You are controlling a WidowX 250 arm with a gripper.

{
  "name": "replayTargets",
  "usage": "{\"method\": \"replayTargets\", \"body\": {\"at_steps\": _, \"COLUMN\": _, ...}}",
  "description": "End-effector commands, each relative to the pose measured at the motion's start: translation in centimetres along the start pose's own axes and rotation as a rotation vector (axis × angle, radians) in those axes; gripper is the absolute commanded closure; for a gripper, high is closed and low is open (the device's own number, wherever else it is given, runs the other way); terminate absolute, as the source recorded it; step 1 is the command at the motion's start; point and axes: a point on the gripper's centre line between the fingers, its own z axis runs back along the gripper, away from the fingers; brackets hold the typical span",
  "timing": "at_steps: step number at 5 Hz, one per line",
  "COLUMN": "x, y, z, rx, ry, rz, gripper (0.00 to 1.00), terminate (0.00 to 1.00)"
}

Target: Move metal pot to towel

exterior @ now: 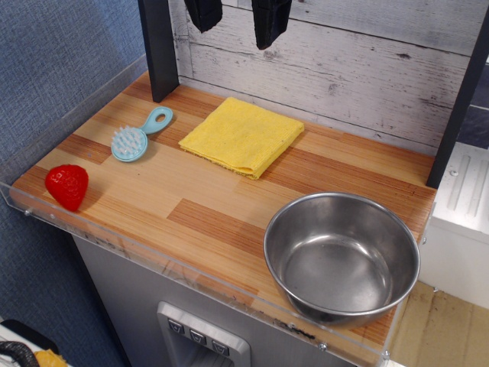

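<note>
Metal pot (pixel 341 258): rigid, slick, empty, likely light; grip rolled rim. Towel (pixel 242 135) soft, well apart. Claw (pixel 238 17) overhead, fingers apart, holding nothing.

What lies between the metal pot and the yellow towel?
Nothing: only bare wooden tabletop separates the metal pot from the towel, as the single camera view shows.

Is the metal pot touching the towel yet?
Apart. The single camera view shows a wide strip of bare wooden counter between the metal pot at the front right and the towel near the back wall.
</note>
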Motion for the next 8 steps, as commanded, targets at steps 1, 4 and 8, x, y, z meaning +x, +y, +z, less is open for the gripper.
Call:
{"method": "replayTargets", "body": {"at_steps": 1, "x": 0.0, "y": 0.0, "z": 0.0, "rx": 0.0, "ry": 0.0, "rz": 0.0, "gripper": 0.0, "terminate": 0.0}}
{"method": "replayTargets", "body": {"at_steps": 4, "x": -5.1, "y": -6.6, "z": -0.3, "rx": -0.011, "ry": 0.0, "rz": -0.054, "gripper": 0.0, "terminate": 0.0}}
{"method": "replayTargets", "body": {"at_steps": 8, "x": -7.3, "y": -4.8, "z": -7.8, "rx": 0.044, "ry": 0.044, "rz": -0.047, "gripper": 0.0, "terminate": 0.0}}
